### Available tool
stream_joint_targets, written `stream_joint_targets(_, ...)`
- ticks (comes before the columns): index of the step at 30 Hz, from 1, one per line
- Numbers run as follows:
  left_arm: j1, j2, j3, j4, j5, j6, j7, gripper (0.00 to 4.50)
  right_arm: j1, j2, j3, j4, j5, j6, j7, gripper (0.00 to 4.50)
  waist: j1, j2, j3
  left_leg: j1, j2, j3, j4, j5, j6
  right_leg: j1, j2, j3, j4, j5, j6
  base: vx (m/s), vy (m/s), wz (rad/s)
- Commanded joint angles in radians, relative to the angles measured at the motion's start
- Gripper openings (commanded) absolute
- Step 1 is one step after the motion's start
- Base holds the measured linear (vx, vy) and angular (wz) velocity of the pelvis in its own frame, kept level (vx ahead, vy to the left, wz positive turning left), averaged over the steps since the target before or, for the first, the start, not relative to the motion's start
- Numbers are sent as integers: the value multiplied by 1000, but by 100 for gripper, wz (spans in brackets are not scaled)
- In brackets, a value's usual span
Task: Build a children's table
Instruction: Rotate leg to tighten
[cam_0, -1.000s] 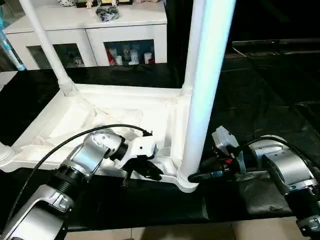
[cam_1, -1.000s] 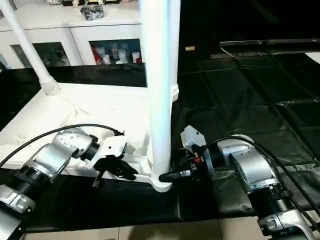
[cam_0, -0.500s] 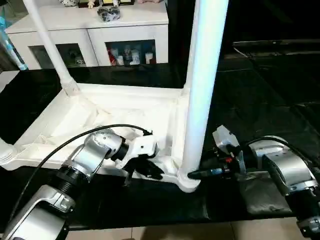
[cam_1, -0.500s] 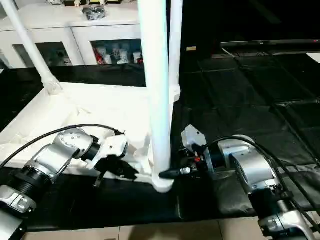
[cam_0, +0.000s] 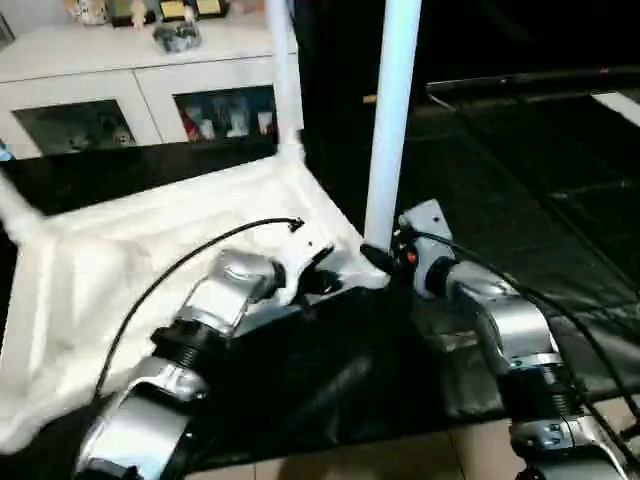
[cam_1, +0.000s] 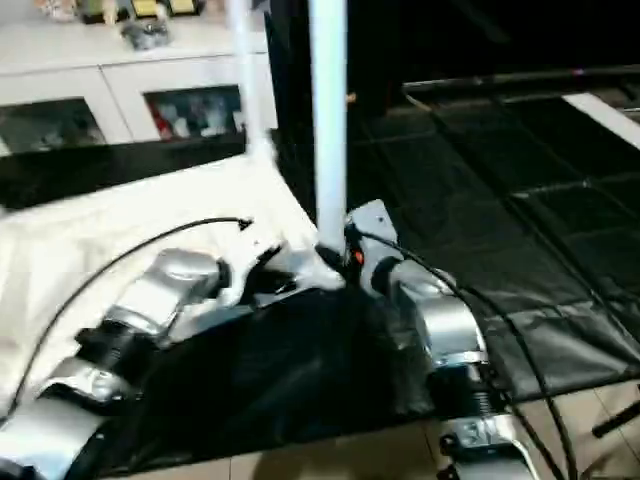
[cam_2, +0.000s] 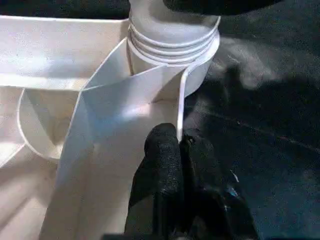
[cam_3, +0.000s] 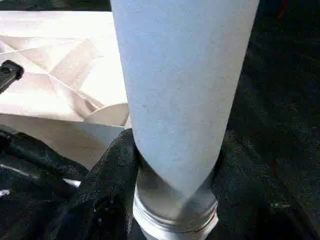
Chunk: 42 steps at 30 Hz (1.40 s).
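Now my left pincer (cam_2: 179, 150) is pinched together on the thin rim of the table (cam_0: 120, 260), which lies upside down on the black-covered worktable, beside a corner socket. My right pincer (cam_3: 175, 160) is clamped around a leg (cam_0: 392, 120) just above that socket; the leg stands upright. A second leg (cam_0: 283, 70) rises at the far corner, before a cabinet (cam_0: 130, 80).

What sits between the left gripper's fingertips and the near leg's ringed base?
In the left wrist view, just the tabletop's thin rim wall: the left gripper pinches it, and it runs straight up to the leg.
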Motion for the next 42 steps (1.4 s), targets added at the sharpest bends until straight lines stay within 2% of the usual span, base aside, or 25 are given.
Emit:
stream_joint_targets(1,-53,-54,3,-61,-46,-26,22,0,17,95,123,-22,70,11,103,248,6,-15,-71,-14,4,4,-58,-74,97,70,-46,42,-60,-213,-182,0,0,0)
stream_joint_targets(5,-31,-21,-10,-80,-43,-46,-23,0,38,80,113,-49,83,10,128,272,10,-12,-70,-13,6,4,-59,-81,104,71,-47,43,-61,-215,-186,0,0,0)
stream_joint_targets(6,-24,-11,-14,-85,-44,-49,-39,0,43,70,113,-55,86,8,137,297,9,-12,-68,-12,6,4,-60,-89,102,70,-47,43,-62,-221,-185,0,0,0)
stream_joint_targets(9,-11,14,-25,-93,-40,-67,-81,0,55,39,110,-69,97,-1,174,306,7,-13,-67,-10,7,6,-61,-110,98,69,-47,43,-64,-238,-183,0,0,0)
stream_joint_targets(12,1,47,-38,-102,-40,-88,-142,0,65,-6,107,-79,104,-22,237,348,10,-11,-66,-10,9,5,-63,-124,97,69,-48,44,-65,-255,-178,0,0,0)
stream_joint_targets(14,7,67,-46,-104,-42,-109,-183,0,71,-38,102,-83,115,-38,286,348,11,-13,-65,-10,9,5,-63,-122,95,68,-48,45,-65,-255,-180,0,0,0)
stream_joint_targets(16,13,90,-55,-107,-50,-143,-238,0,75,-75,94,-84,131,-49,344,363,15,-14,-67,-10,9,5,-61,-119,101,71,-48,45,-63,-245,-180,0,0,0)
stream_joint_targets(18,28,137,-77,-117,-66,-199,-357,0,76,-148,81,-79,163,-83,467,387,18,-14,-68,-11,12,6,-60,-112,115,69,-48,45,-59,-214,-196,0,0,0)
stream_joint_targets(19,28,137,-77,-117,-66,-199,-357,0,76,-148,81,-79,163,-83,467,389,19,-14,-67,-12,12,5,-60,-115,118,69,-48,45,-59,-217,-197,0,0,0)
stream_joint_targets(23,36,186,-112,-125,-64,-248,-466,0,66,-216,90,-55,158,-130,577,425,33,-13,-66,-7,17,7,-62,-127,110,63,-50,46,-60,-250,-195,0,0,0)
stream_joint_targets(24,35,204,-126,-118,-60,-269,-499,0,59,-244,93,-47,169,-136,630,425,44,-11,-66,0,19,10,-61,-138,107,58,-49,48,-62,-256,-197,0,0,0)
stream_joint_targets(27,35,220,-143,-111,-52,-298,-528,0,57,-276,104,-49,192,-154,702,425,54,-12,-66,-1,22,8,-63,-141,100,60,-50,49,-56,-244,-199,0,0,0)
stream_joint_targets(28,39,229,-152,-116,-49,-308,-546,0,58,-292,110,-54,198,-167,739,425,59,-16,-66,-1,22,9,-63,-143,98,60,-50,50,-56,-245,-197,0,0,0)
stream_joint_targets(29,39,229,-152,-116,-49,-308,-546,0,58,-292,110,-54,198,-167,739,425,61,-15,-67,-1,22,9,-62,-144,98,60,-50,50,-55,-244,-198,0,0,0)
stream_joint_targets(30,46,242,-166,-126,-48,-324,-575,0,57,-313,119,-54,203,-191,787,425,62,-21,-67,-5,21,9,-62,-131,101,63,-51,50,-53,-233,-199,0,0,0)
stream_joint_targets(33,55,257,-181,-134,-44,-347,-605,0,50,-334,132,-46,212,-194,842,425,64,-22,-68,-7,21,8,-61,-120,105,63,-52,50,-51,-235,-198,0,0,0)
stream_joint_targets(34,56,261,-185,-135,-42,-355,-613,0,47,-340,137,-42,219,-192,862,398,64,-22,-66,-8,20,9,-61,-117,107,63,-52,50,-53,-243,-197,0,0,0)
stream_joint_targets(39,59,263,-193,-141,-47,-370,-628,0,40,-347,161,-33,219,-191,899,377,65,-26,-65,-9,20,9,-61,-118,103,61,-51,48,-58,-299,-178,0,0,0)
stream_joint_targets(42,60,265,-196,-147,-49,-373,-631,0,36,-347,168,-25,222,-195,913,341,67,-26,-67,-8,22,8,-61,-106,102,60,-51,49,-56,-287,-179,0,0,0)
